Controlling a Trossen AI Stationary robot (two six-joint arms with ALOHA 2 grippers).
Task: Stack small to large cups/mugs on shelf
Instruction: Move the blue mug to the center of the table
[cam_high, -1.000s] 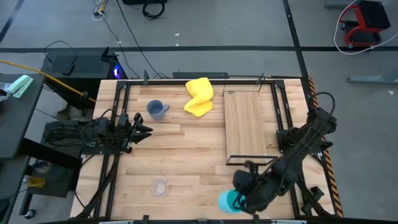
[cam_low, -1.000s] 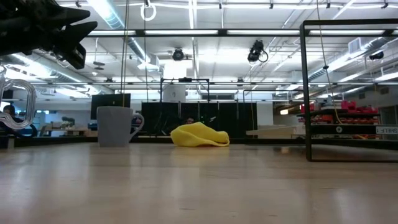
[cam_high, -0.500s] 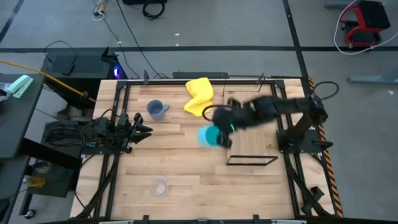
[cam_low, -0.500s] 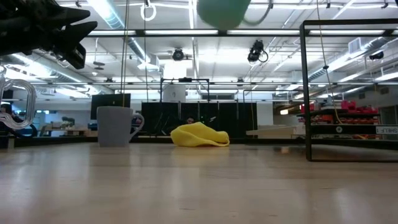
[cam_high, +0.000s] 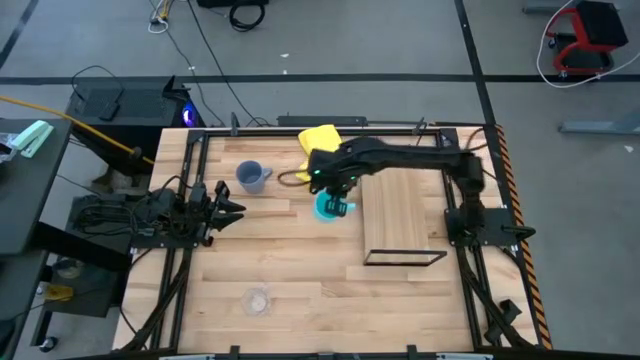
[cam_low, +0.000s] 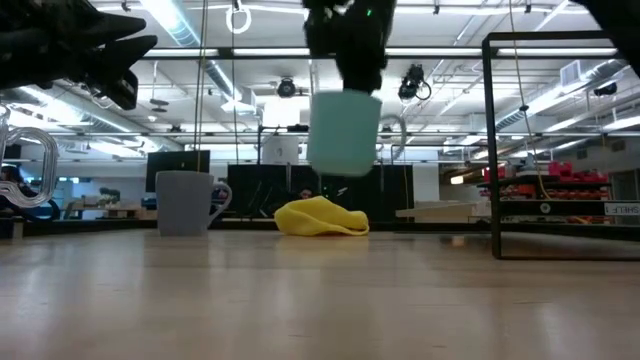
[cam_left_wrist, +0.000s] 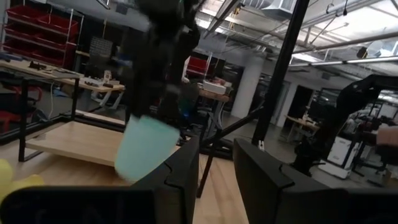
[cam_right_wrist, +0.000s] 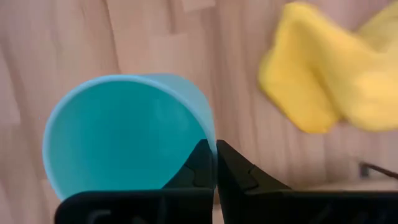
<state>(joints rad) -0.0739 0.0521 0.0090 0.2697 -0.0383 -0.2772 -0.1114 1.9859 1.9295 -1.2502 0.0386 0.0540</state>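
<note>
- Three drinking vessels, one shelf, one cloth and two arms on a large wooden plank tabletop (cam_high: 300, 260).
- Bright cyan-blue handled mug (cam_high: 330, 207): hangs in the air above the tabletop, held by its rim, mouth up; from overhead it lies just beside the shelf's left edge and near the yellow cloth. From table height it hangs well clear of the surface.
- Right tool (cam_right_wrist: 214, 163): fingers pinched together on the rim of the cyan-blue mug, one finger inside the wall and one outside; its arm reaches across the back of the shelf from the right side.
- Grey-blue handled mug (cam_high: 251, 177): upright on the tabletop near the back left, handle towards the cloth, well apart from the held mug.
- Small clear glass cup (cam_high: 256, 299): stands alone near the front left of the tabletop, far from both mugs.
- Rectangular light-wood shelf board with thin black metal frame (cam_high: 398, 205): on the right half of the tabletop, nothing resting on its board.
- Crumpled yellow cloth (cam_high: 318, 140): at the back edge, partly covered from overhead by the right arm.
- Left tool (cam_high: 232, 208): waits at the left edge of the tabletop, fingers parted by a narrow gap, holding nothing.
</note>
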